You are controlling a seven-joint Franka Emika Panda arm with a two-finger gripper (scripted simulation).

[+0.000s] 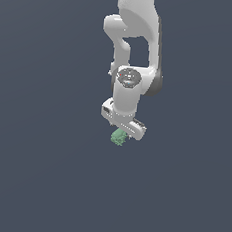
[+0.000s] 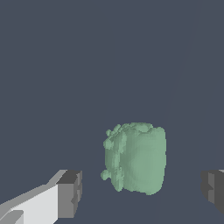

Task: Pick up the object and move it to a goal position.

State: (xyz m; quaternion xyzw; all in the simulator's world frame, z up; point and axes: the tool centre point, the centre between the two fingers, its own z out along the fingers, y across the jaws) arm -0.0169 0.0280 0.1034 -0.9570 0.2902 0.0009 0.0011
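White robot arm reaching down over a plain dark grey-blue surface (image 1: 36,180), ending in a white hand (image 1: 122,135). Just below the hand, a small pale-green lumpy object (image 1: 118,137), much smaller than the hand and partly tucked under it.

Seen from the wrist: two dark grey fingertips (image 2: 70,193), spread wide, one at either side. Between them, the object (image 2: 136,157), blocky with a rough, knobbly side and a smoother rounded side, touching neither fingertip. Clear gaps on both sides. Hand open and holding nothing. Cannot tell whether the object sits on the surface.
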